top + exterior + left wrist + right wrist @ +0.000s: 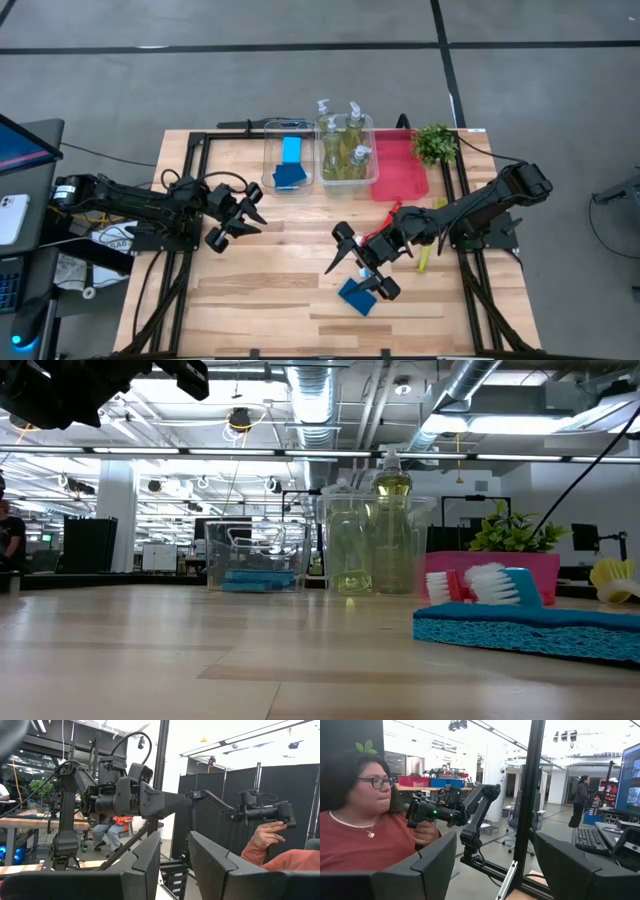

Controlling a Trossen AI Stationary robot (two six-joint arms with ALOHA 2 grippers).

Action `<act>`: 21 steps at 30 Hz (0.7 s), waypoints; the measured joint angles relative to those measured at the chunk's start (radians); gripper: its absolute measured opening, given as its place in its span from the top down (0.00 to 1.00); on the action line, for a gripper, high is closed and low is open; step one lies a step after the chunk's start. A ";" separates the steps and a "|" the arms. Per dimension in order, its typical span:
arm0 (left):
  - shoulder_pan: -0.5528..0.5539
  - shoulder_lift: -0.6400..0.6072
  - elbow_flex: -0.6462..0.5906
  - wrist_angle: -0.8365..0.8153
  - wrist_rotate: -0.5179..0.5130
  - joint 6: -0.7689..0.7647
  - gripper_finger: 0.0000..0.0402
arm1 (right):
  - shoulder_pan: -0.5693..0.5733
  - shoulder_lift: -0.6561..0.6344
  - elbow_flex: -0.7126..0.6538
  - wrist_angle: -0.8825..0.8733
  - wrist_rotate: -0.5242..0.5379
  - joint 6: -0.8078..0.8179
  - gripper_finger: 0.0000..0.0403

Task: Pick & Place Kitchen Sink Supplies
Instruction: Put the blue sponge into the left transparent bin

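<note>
Done: sponges (290,163) and bottles (345,145) in bins | Left: one sponge (357,296), brushes (383,228) on table | left gripper (243,216) part open, empty | right gripper (362,265) wide open, empty

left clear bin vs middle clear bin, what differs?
The left clear plastic bin holds flat blue rectangular sponges; the middle clear plastic bin holds small clear pump bottles of yellow-green liquid. The sponges lie low, while the bottles rise above their bin's rim. Both are transparent and sit side by side at the table's far edge.

Bright overhead ceiling lights, soft shadows; wrist views wash out white.
</note>
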 joint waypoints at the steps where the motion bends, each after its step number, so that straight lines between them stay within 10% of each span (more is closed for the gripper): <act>1: 0.000 0.000 0.000 0.000 0.000 0.000 0.74 | 0.000 0.000 0.000 0.000 0.000 0.000 0.36; 21: 0.000 0.000 0.000 0.015 0.000 0.000 0.74 | -0.001 0.000 0.000 0.032 0.000 0.000 0.36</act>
